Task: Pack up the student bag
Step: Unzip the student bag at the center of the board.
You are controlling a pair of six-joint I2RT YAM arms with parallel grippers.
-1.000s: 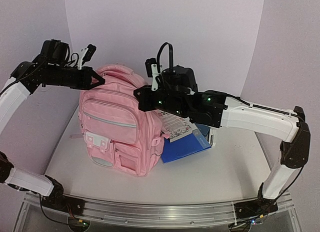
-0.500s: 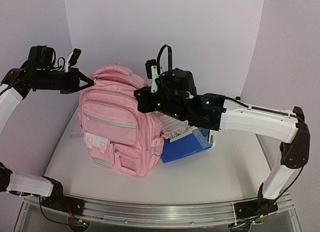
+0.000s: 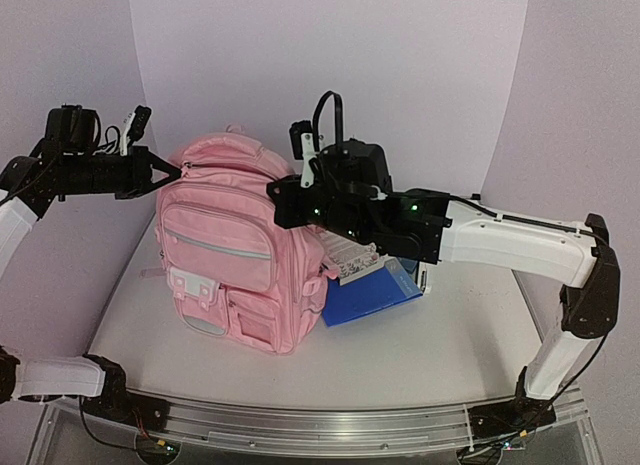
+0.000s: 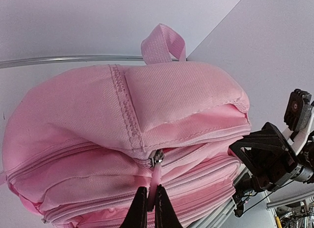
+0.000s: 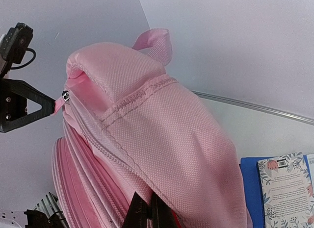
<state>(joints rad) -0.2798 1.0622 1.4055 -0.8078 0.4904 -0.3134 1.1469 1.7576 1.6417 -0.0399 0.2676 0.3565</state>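
The student bag (image 3: pixel 235 255) stands upright on the worktop (image 3: pixel 450 345), left of centre, with its front pockets facing you. A blue folder (image 3: pixel 370 295) and a floral-covered book (image 5: pixel 289 189) lie just beside it on the right arm's side.

Your left end effector (image 4: pixel 151 208) is clenched on the pink zipper pull (image 4: pixel 156 176) at the top of the main compartment, below the top handle (image 4: pixel 164 41). Your right end effector (image 5: pixel 148 208) is pinched shut on the bag's fabric at the opposite upper side, so it acts as the anchor.

The step in hand looks like running the main zip open. The seam gapes on the right arm's side of the slider, while the teeth on the other side look closed.

- Pull the tab along the line of the zip, following its curve down the bag's shoulder, not outward from the fabric. A pull away from the track could jam the slider or slip the thin tab from the fingers.
- Hold the right grip firm and slightly taut against your pull so the fabric stays flat ahead of the slider and the bag does not tip or slide toward the left arm.
- Go slowly round the bend.
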